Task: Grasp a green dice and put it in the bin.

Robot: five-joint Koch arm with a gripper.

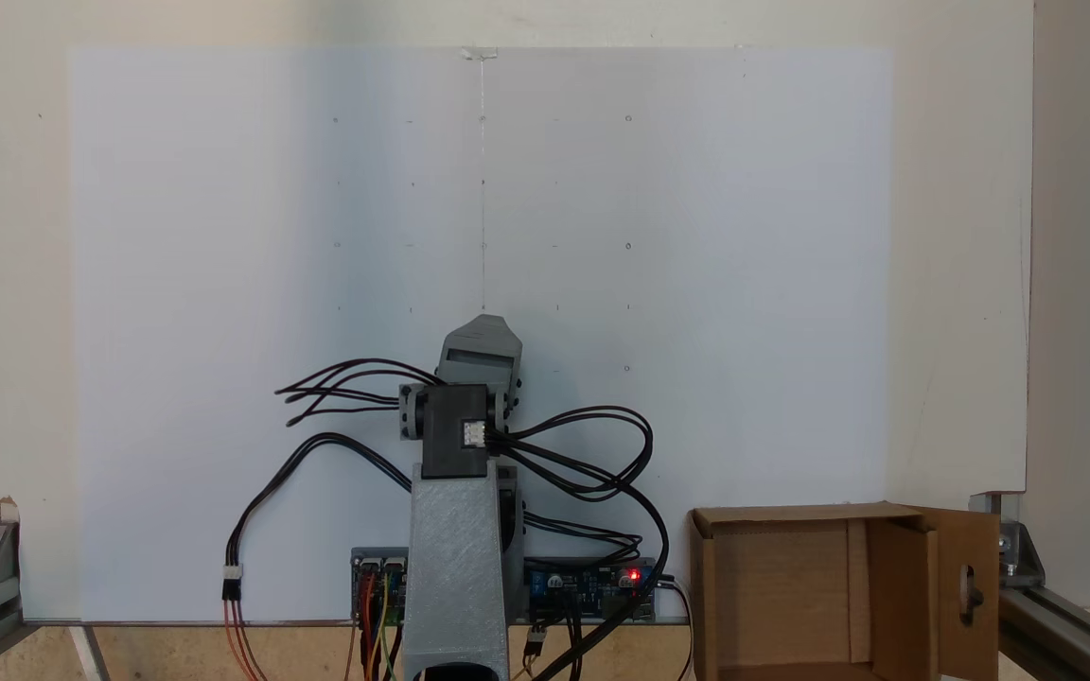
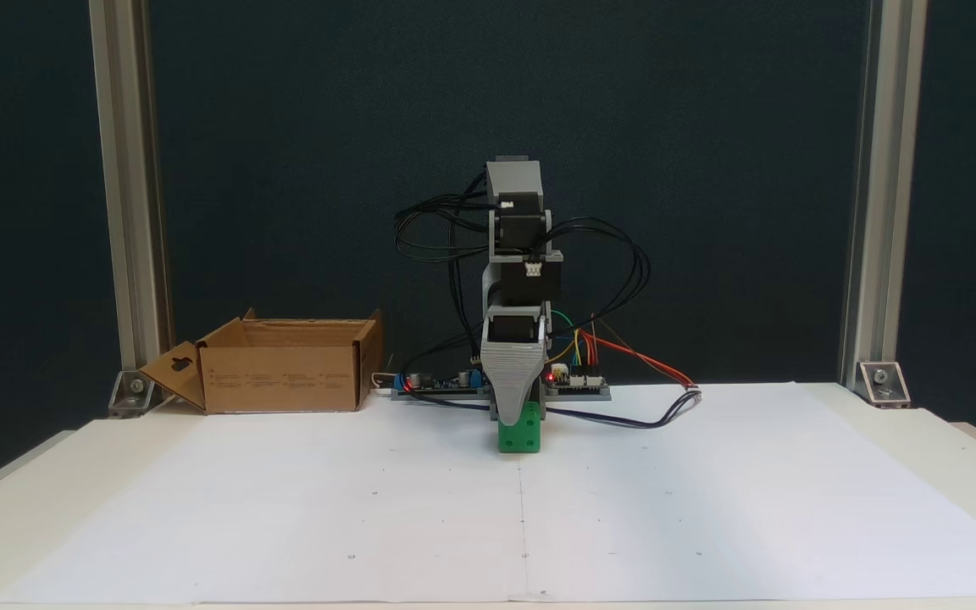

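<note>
- In a fixed view taken from the front of the table, the bin (image 2: 285, 364) stands at the far left of the scene: a brown cardboard box, open at the top, with one flap folded out to the left that has a cut-out handle hole.
- The bin sits on the pale table (image 2: 30, 474), just beyond the far left corner of a large white paper sheet (image 2: 285, 508), and well apart from the arm.
- In the middle, at the far edge of the sheet, stands the arm (image 2: 522, 254), folded tall with black cables looping out on both sides.
- The gripper (image 2: 518, 407) points straight down at the sheet, and its broad grey jaw faces the camera.
- The green dice (image 2: 519, 436) rests on the sheet directly beneath that jaw, touching or almost touching it. Only one jaw shows, so I cannot tell whether the tool is closed on the cube or merely lowered over it.
- Just behind the arm lie circuit boards (image 2: 577, 385) with a red light and coloured wires running off to the right.
- In a fixed view from above and behind the arm, the bin (image 1: 791, 577) is at lower right, and its inside looks empty.
- Judged from this, the task is at an early stage: the reach is made; the lift, the carry to the left and the drop into the bin remain.
</note>
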